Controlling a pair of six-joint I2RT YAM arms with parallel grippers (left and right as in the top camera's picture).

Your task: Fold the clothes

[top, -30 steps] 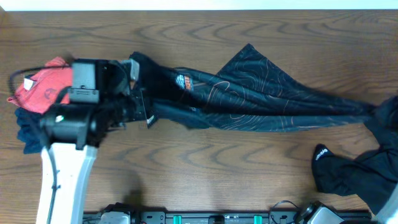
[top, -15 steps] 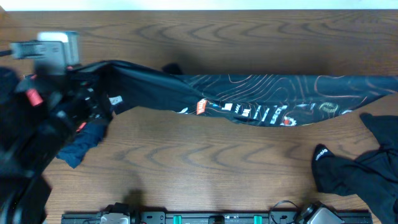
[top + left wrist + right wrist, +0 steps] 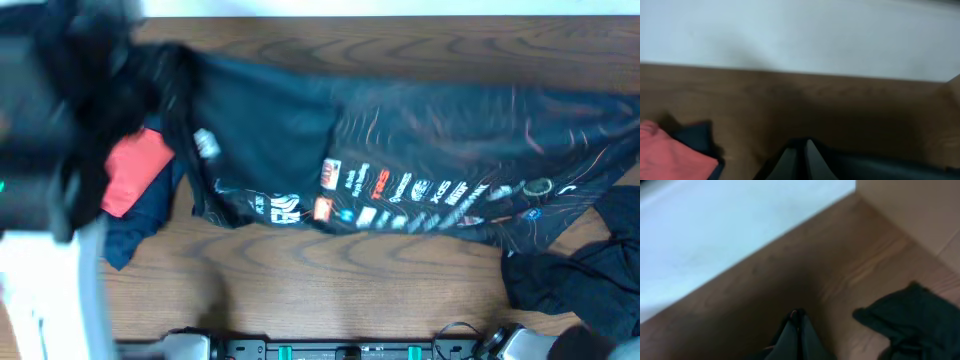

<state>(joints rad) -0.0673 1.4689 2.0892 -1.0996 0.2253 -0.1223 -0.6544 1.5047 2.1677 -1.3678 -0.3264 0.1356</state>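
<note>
— Where's the shirt, then?

— The black T-shirt (image 3: 420, 130) is stretched wide across the upper half of the overhead view, from the upper left out to the right edge. A row of small white and red logos runs along its lower part. I can't tell whether it hangs just above the table (image 3: 330, 300) or brushes it.

— Who has hold of it?

— Both, I'd say. The left gripper (image 3: 803, 160) has its fingers pressed together at the bottom of its own view, and dark cloth runs off to their right. The right gripper (image 3: 799, 332) is pinched tight too. What it pinches is hard to see, but the shirt leads off toward its side, so I reckon it is clamped on the other end.

— Any folding done?

— None on the shirt that I can see. The shirt is only spread, with no fold laid in it. At the left a folded red garment (image 3: 135, 172) lies on a folded dark blue garment (image 3: 128, 238). A black garment (image 3: 570, 285) sits bunched in the lower right corner. That one is left to do.

— What can't you make out?

— Plenty. The left arm (image 3: 60, 110) is a dark smear in the upper left and covers that end of the shirt. The frame edge cuts off the right end, and the right gripper doesn't show from above at all. Both wrist views are soft.
</note>
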